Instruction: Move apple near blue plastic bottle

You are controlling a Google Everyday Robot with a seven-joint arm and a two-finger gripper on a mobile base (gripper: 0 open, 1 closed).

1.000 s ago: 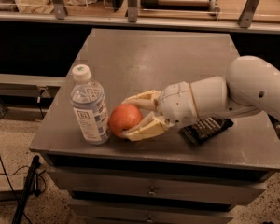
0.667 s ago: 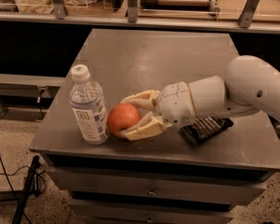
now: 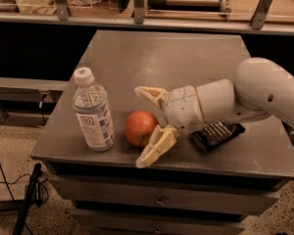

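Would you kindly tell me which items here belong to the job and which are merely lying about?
Belonging to the job: apple; blue plastic bottle standing beside it; gripper, open, one finger either side of the apple.
Lying about: black wrapper by the arm.

Red-orange apple [image 3: 138,126] resting just beside upright blue plastic bottle [image 3: 93,112], gripper [image 3: 138,127] jaws spread around apple

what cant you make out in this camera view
- Flat black snack wrapper: top edge hidden behind the white claw, which stands open with the round red-orange apple between its fingers.
- Apple: right side covered by the lower finger; contact cannot be told.
- Clear bluish plastic bottle: label print too small.
- White arm: cut off by the right edge.
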